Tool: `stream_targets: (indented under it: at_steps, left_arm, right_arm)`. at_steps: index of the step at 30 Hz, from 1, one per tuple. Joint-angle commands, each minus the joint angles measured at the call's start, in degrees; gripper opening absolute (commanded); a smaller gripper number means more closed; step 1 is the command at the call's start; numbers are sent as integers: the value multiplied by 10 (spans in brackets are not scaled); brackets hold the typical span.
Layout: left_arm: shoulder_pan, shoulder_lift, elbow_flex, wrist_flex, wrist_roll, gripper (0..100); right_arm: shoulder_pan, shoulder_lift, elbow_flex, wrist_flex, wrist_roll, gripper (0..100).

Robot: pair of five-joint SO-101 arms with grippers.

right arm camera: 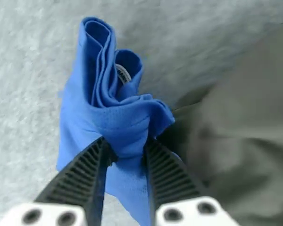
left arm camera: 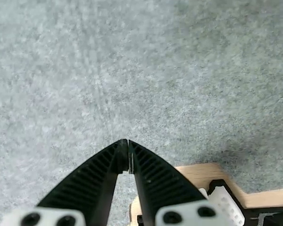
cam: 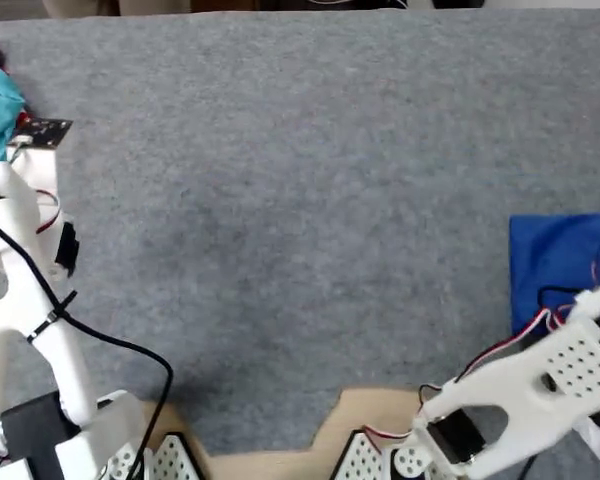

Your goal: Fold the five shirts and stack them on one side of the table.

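Right up close, my right claw [right arm camera: 126,146] pinches a bunched fold of the blue shirt [right arm camera: 104,94] at the right edge of the table [cam: 320,170]; the left claw [left arm camera: 127,146] sits closed on nothing. I fear this small pinch slipping, so the bundle unravels.

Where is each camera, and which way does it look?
High view: overhead, looking down at the grey table; left arm, right arm and blue shirt show.
Left wrist view: on the left arm, looks past the shut left gripper to the table.
Right wrist view: on the right arm, looks past the right gripper shut on that shirt.
Shared: the shirt, in high and right wrist views.
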Motion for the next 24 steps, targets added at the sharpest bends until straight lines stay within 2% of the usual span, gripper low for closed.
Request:
stream_targets:
  at_steps: [1, 11, 19, 24]
  left_arm:
    - [24, -21, -27, -1, 2, 19]
    - [48, -21, -28, -1, 2, 19]
    - [59, -21, -34, -1, 2, 19]
    - [59, -21, -43, -1, 0, 19]
  right_arm:
    - [44, -61, -38, 10, 21, 4]
    - [117, -159, -33, 11, 33, 5]
    - [165, -222, 125, 9, 48, 5]
    - [208, -230, 168, 8, 65, 5]
